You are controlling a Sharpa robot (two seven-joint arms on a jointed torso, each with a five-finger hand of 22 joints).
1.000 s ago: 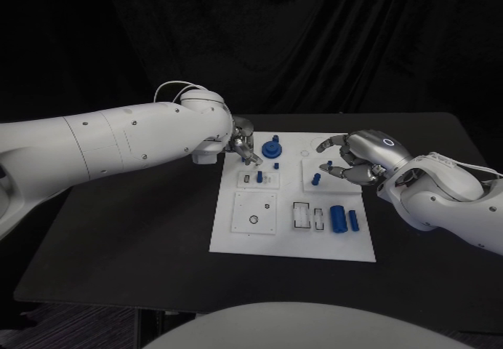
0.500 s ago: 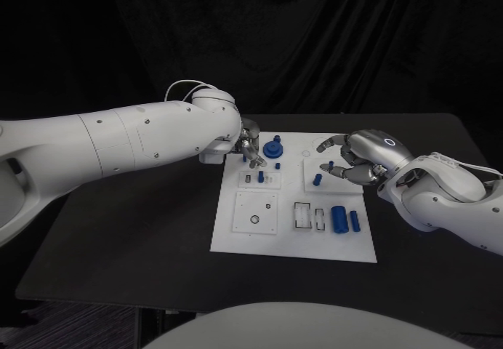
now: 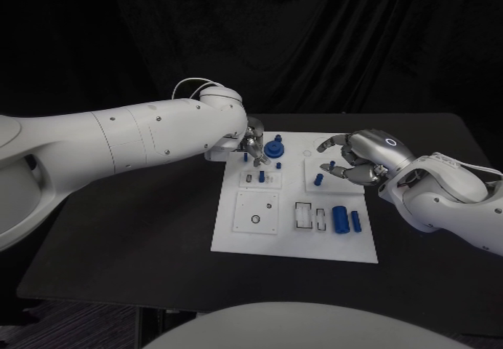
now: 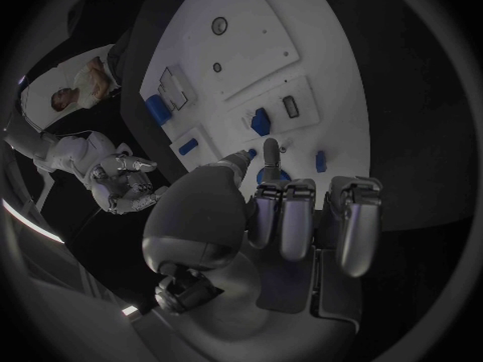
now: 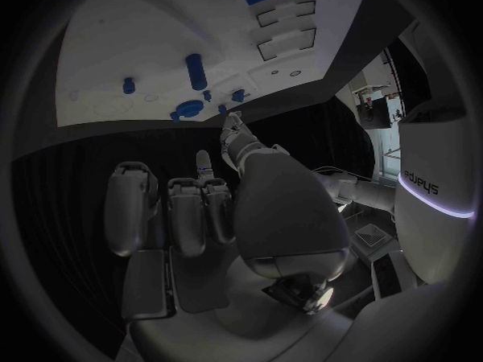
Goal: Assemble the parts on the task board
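So the task board [image 3: 251, 236] sits mid-table and the blue parts are scattered across it. Using the round blue part with a stem [image 3: 272, 150] at the board's far edge as my landmark: a small blue peg [image 3: 261, 176] stands just on the near side of it, another short peg [image 3: 315, 178] is off toward the right arm's side, and the fat blue cylinder [image 3: 337, 218] lies well nearer the robot with a slimmer blue pin [image 3: 355, 221] just beside it.

My guess is these are light, rigid plastic, smooth enough to slip, so I'd pinch the pegs across their sides and take the cylinder around its middle.

The left hand [image 3: 251, 145] hovers just beside the landmark part, fingers curled inward; I can't tell if anything is pinched, since the arm covers most of it. The right hand [image 3: 355, 161] hangs over the short peg, fingers apart and bent, holding nothing as far as I can see.

Slot shapes are too small to read
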